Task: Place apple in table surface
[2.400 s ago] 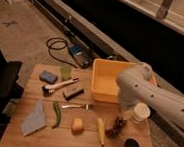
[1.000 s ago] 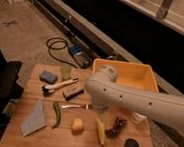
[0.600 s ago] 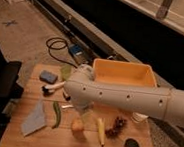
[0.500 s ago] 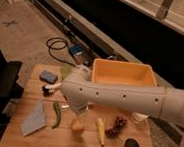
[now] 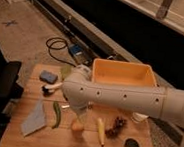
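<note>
The apple (image 5: 77,127) is a small yellow-orange fruit lying on the wooden table surface (image 5: 22,139), left of a long yellow corn-like item (image 5: 100,131). My white arm (image 5: 132,99) reaches in from the right, across the middle of the table. Its elbow end bends down and the gripper (image 5: 78,116) hangs straight above the apple. I cannot make out how close it is to its top or whether it touches the fruit.
A yellow plastic bin (image 5: 121,73) stands at the back of the table. A dark grape bunch (image 5: 117,125) and a metal cup (image 5: 131,146) are at front right. A green pepper-like item (image 5: 56,114), a grey cloth (image 5: 34,121), a blue sponge (image 5: 48,76) and a brush (image 5: 50,88) lie on the left.
My arm has swung from the right side of the table leftward across it, and the gripper has come down over the apple. The apple has not moved.
</note>
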Robot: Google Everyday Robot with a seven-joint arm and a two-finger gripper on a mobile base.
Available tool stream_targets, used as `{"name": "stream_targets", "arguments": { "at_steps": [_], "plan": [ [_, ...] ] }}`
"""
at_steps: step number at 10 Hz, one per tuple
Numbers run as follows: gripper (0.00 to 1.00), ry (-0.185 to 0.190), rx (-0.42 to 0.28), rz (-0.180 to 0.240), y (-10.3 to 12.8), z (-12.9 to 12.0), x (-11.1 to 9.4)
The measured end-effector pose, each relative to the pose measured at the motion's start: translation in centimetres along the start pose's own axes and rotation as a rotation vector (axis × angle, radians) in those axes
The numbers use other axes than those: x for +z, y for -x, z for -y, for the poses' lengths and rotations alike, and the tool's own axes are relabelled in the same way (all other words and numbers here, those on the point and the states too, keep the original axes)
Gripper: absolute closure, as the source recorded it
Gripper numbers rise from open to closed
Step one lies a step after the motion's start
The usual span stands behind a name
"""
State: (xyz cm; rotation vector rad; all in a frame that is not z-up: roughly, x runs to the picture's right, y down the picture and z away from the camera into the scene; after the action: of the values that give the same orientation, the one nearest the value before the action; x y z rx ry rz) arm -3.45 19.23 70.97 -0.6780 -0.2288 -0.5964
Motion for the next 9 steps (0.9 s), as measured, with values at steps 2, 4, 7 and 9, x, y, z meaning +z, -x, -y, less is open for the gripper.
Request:
{"name": "stream_targets", "arguments": {
  "at_steps": [2,4,7,9],
  "plan": [
    [0.35,0.002,0.033,0.061,-0.3,-0.3,2.3],
    [0.35,0.002,0.059,0.149,-0.9,-0.8,4.9],
    [0.35,0.027,0.079,0.233,-1.1,-1.4,7.2],
    [0.35,0.034,0.072,0.271,-0.8,-1.5,7.9]
  ]
}}
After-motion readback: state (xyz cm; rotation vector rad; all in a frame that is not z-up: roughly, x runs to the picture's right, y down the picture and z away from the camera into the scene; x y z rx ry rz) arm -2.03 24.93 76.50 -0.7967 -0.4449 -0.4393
